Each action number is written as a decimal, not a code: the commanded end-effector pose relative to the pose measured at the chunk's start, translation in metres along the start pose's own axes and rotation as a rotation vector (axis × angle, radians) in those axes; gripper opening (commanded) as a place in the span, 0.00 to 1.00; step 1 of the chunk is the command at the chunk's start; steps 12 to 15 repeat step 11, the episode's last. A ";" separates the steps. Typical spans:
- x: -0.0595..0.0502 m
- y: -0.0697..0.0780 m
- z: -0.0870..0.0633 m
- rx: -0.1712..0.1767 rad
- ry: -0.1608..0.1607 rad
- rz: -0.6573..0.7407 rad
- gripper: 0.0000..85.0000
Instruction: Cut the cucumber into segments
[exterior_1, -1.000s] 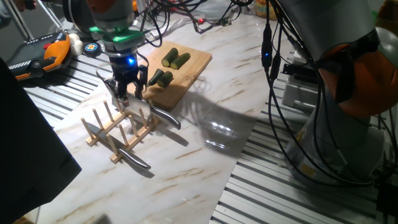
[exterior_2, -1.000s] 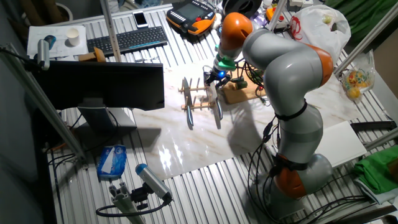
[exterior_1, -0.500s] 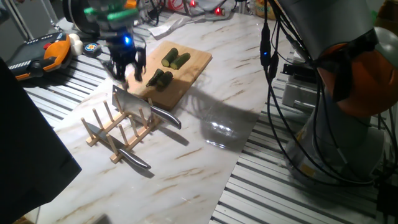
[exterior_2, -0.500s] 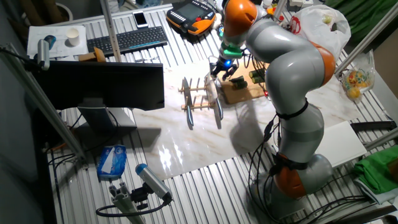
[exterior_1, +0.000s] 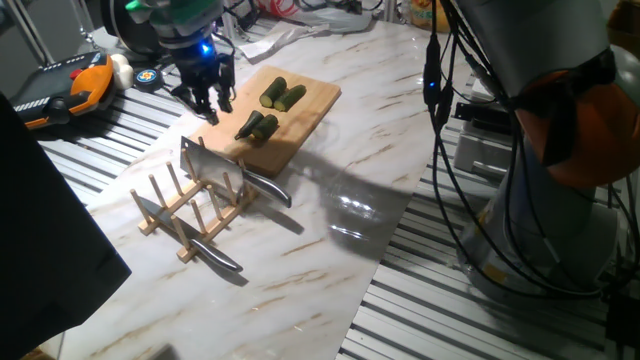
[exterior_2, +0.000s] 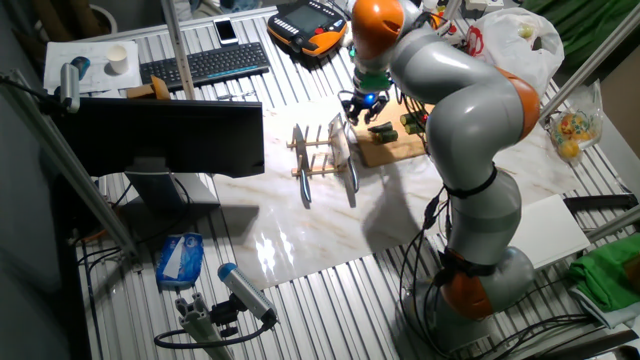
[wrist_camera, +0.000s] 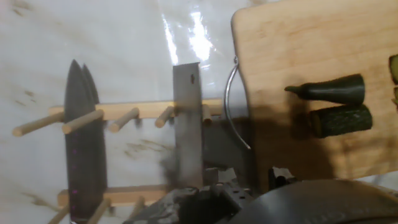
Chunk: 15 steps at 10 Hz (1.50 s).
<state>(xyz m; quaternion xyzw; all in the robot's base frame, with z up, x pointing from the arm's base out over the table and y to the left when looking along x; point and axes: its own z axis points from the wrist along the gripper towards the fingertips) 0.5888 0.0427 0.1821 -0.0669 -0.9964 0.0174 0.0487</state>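
Observation:
The cucumber lies cut into short dark green segments on the wooden board (exterior_1: 312, 108): one pair (exterior_1: 258, 126) near the board's middle and another pair (exterior_1: 282, 95) farther back. In the hand view, two segments (wrist_camera: 331, 90) (wrist_camera: 341, 119) show at the right, on the board (wrist_camera: 292, 43). My gripper (exterior_1: 207, 97) hangs open and empty above the board's left end, apart from the segments. In the other fixed view, the gripper (exterior_2: 362, 106) sits above the rack and the board (exterior_2: 395, 150).
A wooden peg rack (exterior_1: 190, 205) stands in front of the board, with a cleaver (exterior_1: 207, 165) (wrist_camera: 188, 124) upright in it. A dark knife (wrist_camera: 84, 149) rests in another slot (exterior_1: 205, 250). Cables and an orange pendant (exterior_1: 75, 85) lie at the back left.
The gripper let go of the cleaver, which stays in the rack. It then rose and moved back to above the board's left end.

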 end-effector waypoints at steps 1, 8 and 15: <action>0.002 -0.004 0.000 0.007 -0.018 -0.023 0.43; 0.004 -0.037 -0.002 -0.004 -0.057 -0.107 0.54; 0.003 -0.043 0.001 -0.004 -0.060 -0.109 0.56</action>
